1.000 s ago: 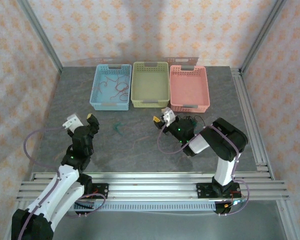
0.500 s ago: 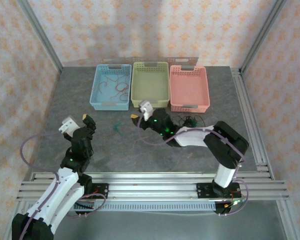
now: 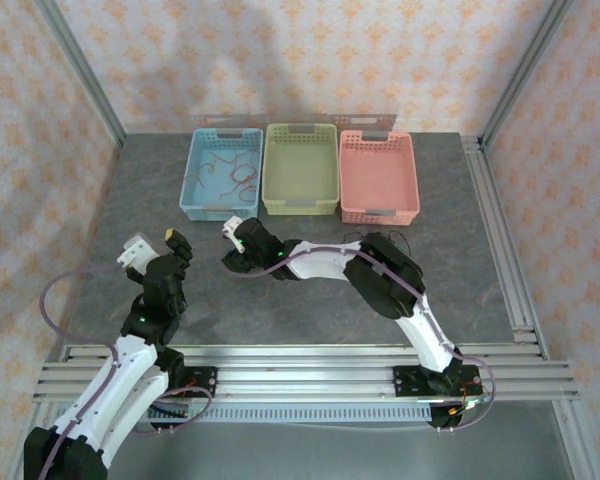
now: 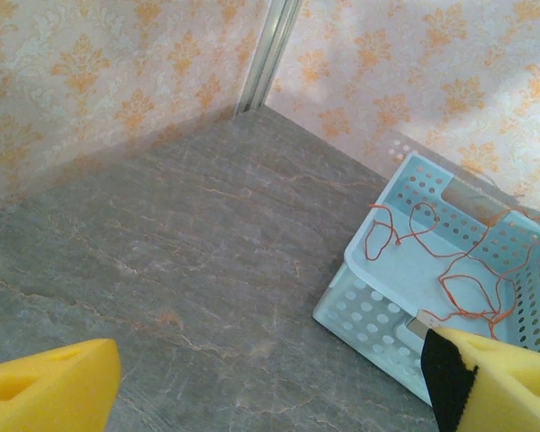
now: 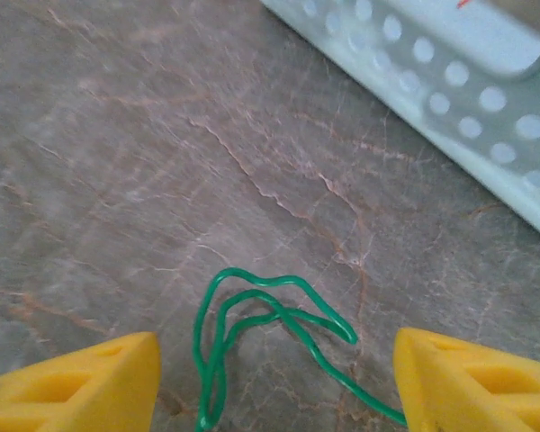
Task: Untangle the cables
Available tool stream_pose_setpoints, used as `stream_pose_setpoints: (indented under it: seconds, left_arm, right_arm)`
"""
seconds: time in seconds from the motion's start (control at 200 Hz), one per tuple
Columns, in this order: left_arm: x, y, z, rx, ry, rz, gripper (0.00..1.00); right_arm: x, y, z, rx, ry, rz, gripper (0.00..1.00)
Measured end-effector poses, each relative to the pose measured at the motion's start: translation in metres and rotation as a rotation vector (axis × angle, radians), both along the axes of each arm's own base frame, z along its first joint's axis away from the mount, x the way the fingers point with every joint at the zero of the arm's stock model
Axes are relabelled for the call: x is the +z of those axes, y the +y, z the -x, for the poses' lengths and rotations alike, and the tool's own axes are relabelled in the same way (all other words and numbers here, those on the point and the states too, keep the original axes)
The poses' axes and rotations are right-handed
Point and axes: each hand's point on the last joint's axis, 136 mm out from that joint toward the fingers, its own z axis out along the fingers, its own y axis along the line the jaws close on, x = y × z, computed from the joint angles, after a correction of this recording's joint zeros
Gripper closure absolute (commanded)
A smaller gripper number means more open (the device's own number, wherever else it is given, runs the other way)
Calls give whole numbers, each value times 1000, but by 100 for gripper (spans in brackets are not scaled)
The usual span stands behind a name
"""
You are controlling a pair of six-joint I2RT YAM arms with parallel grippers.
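Several reddish cables (image 3: 230, 178) lie in blue basket (image 3: 220, 213); green cable (image 5: 252, 310) loose on tabletop (image 5: 117, 135), between right gripper (image 5: 274, 369) open jaws, ungrasped. Left gripper (image 3: 156, 243) jaws open, empty. Sorting unfinished.

Green cable (image 5: 279, 313), orange-red cables (image 4: 446, 286), grey marbled table (image 4: 162, 252) — floral wallpaper (image 4: 90, 72)

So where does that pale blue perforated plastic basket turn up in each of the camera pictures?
Top external: the pale blue perforated plastic basket sits at the far side, left of centre.
Left wrist: at the right edge, thin orange-red wires lying inside.
Right wrist: its holed wall crosses the top right corner.
Shared landmark: the grey marbled tabletop it stands on.
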Motion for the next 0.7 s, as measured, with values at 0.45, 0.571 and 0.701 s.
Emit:
stream_pose_setpoints:
  seconds: [0.45,0.571,0.701]
  left_arm:
    - [0,1,0,5,-1,0,12]
    - [0,1,0,5,0,0,12]
    - [0,1,0,5,-1,1,12]
  right_arm:
    - [-17,3,-3,-2,16,55,93]
    - [-13,-11,7,4,10,50,100]
    - [6,-34,20,18,-25,52,100]
